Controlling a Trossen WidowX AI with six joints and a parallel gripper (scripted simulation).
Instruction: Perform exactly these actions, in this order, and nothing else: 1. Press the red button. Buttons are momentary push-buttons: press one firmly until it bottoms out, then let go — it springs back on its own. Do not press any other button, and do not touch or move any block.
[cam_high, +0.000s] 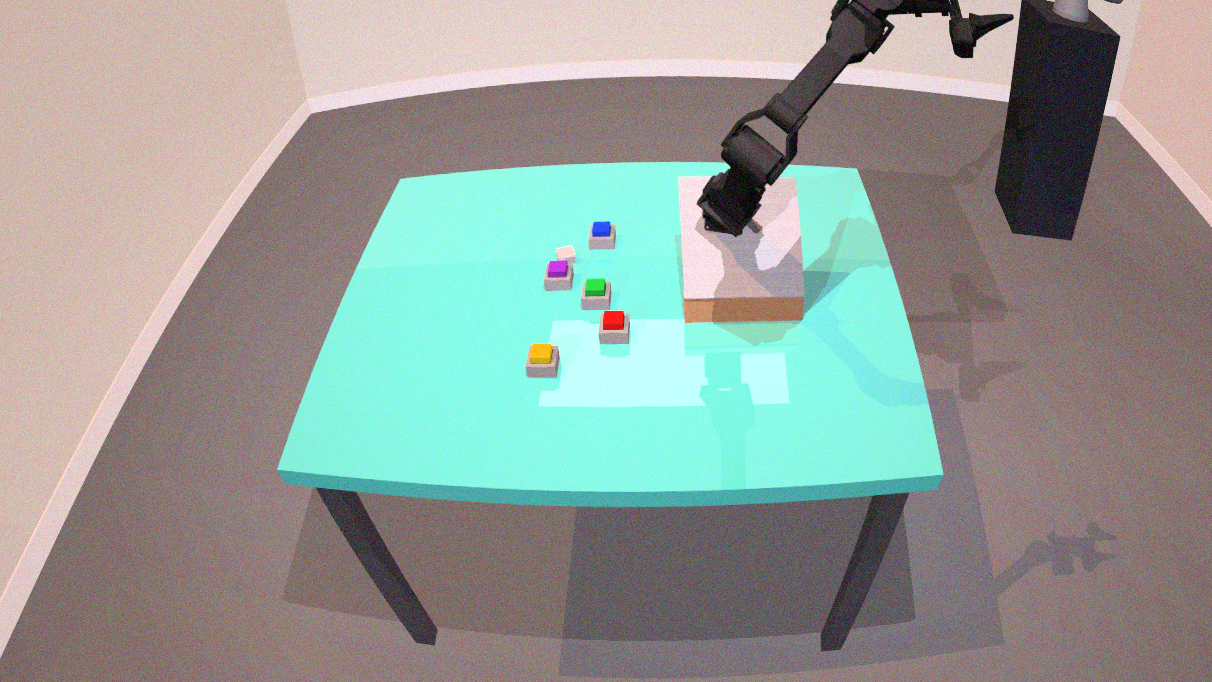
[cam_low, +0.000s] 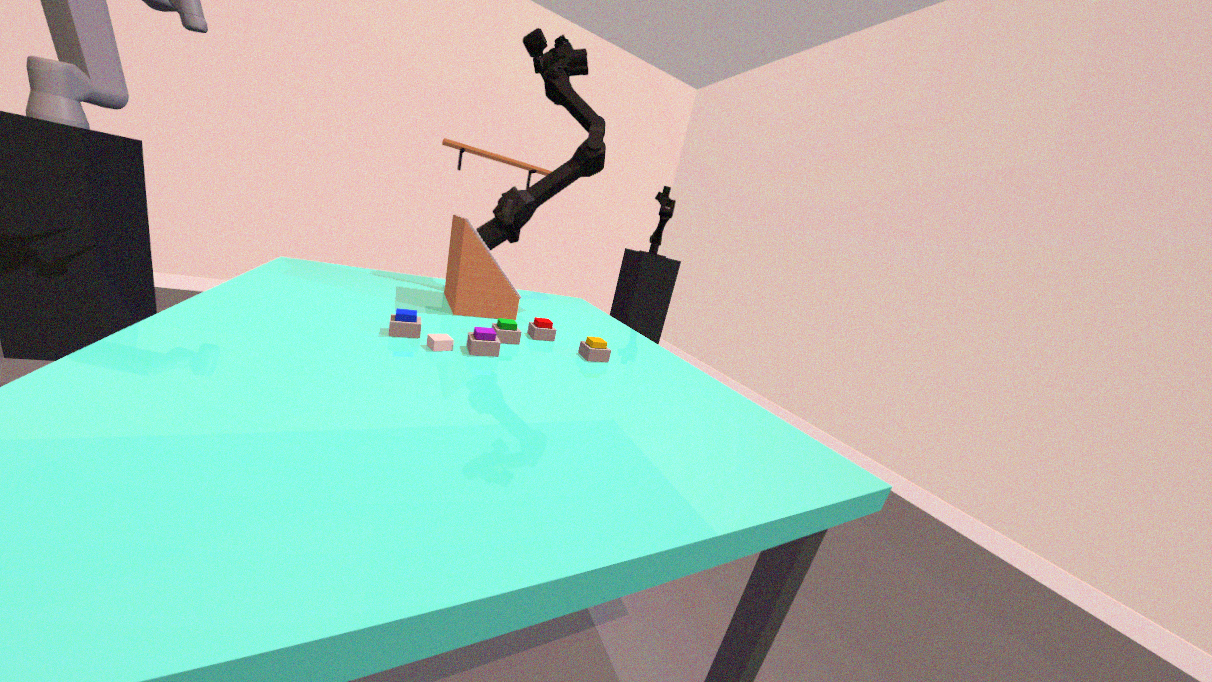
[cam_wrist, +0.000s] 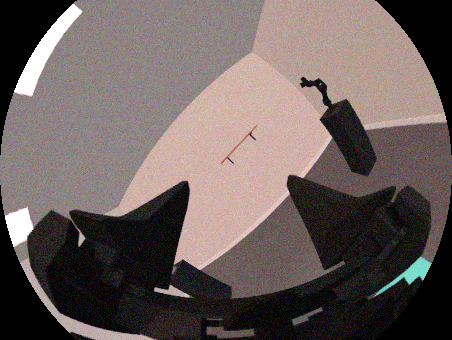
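The red button (cam_high: 613, 320) (cam_low: 542, 323) stands on a grey base on the turquoise table (cam_high: 423, 407) (cam_low: 339, 525), its cap raised. The green button (cam_high: 594, 287) (cam_low: 506, 324) is its nearest neighbour. My gripper (cam_wrist: 240, 183) is open, with nothing between its two dark fingers. It is raised high, off to the right of the table at the top edge of the top view, far from the red button. The wrist view faces the wall and floor, so no button shows there.
A blue button (cam_high: 600, 229) (cam_low: 405, 315), a purple button (cam_high: 557, 268) (cam_low: 483, 333) and a yellow button (cam_high: 540, 353) (cam_low: 595, 342) stand around. A small white block (cam_high: 565, 252) (cam_low: 439, 341) lies by the purple one. The arm rises from a wooden wedge (cam_high: 741, 309) (cam_low: 483, 284). A black pedestal (cam_high: 1055, 127) (cam_low: 67, 237) stands off the table.
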